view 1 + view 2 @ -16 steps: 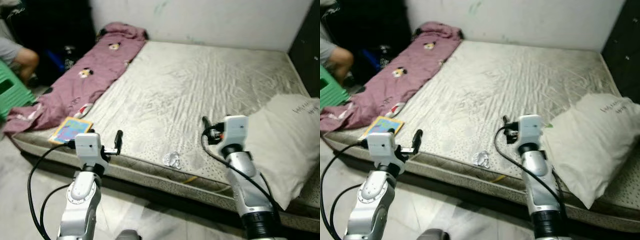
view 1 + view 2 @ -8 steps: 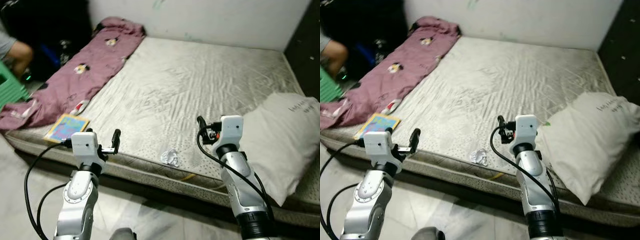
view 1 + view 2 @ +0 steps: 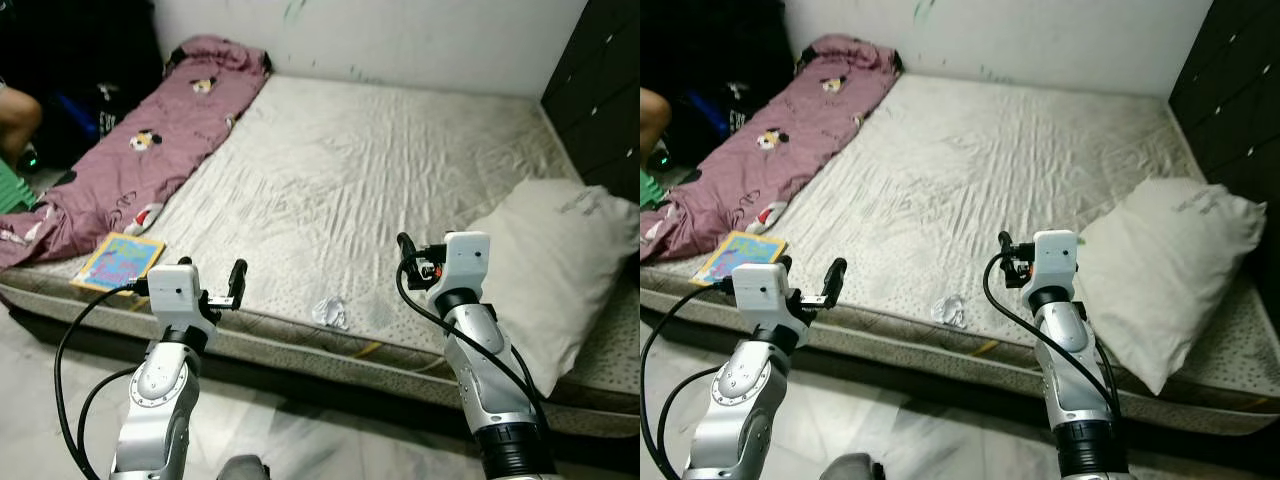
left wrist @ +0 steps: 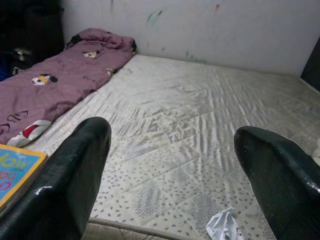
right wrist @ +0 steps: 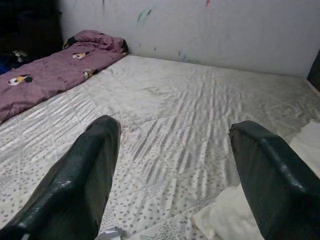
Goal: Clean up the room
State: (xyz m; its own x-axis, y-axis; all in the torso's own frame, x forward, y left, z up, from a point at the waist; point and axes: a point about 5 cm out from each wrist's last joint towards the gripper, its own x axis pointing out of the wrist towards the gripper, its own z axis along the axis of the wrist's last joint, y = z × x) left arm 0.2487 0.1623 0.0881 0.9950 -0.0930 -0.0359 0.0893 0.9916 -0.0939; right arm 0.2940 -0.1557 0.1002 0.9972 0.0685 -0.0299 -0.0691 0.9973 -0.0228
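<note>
From left to right I log: a purple blanket along the mattress's left edge, a colourful book at its near-left corner, and my left gripper raised level at the near edge, fingers spread wide. Next a crumpled wrapper lies near the front edge between both arms. My right gripper is raised likewise, fingers apart, beside the white pillow at right.
</note>
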